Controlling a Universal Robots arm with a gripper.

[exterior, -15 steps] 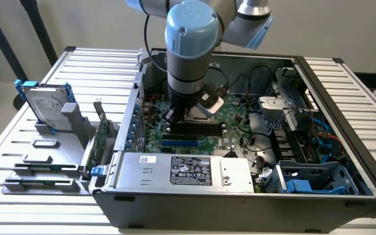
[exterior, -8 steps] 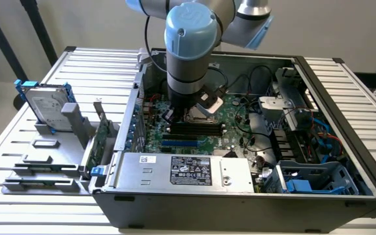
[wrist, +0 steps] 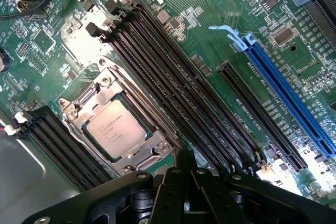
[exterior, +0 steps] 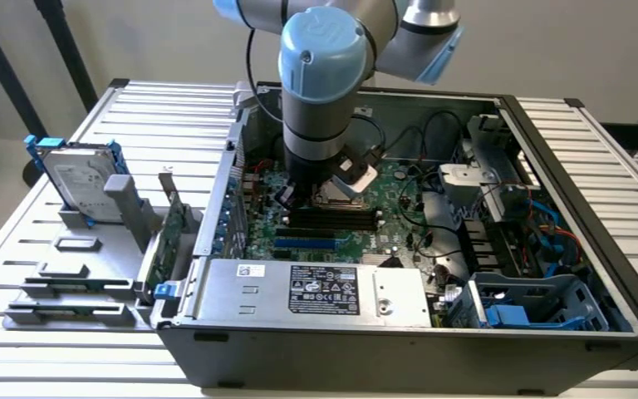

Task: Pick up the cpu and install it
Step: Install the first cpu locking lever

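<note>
cpu: chip (wrist: pixel 113 128) already sits in its socket (wrist: pixel 116 125) on the board (wrist: pixel 220 35)
claw: (wrist: pixel 185 182) clenched, holding nothing, just above the socket
left: looks basically installed

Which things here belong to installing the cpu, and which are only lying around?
Belonging to the job:
- small square silver-topped cpu, sitting in the metal socket frame on the green motherboard
- black gripper, shut, close beside the socket

Lying about:
- silver hard drive with blue brackets
- silver box with black label
- blue expansion slot
</note>
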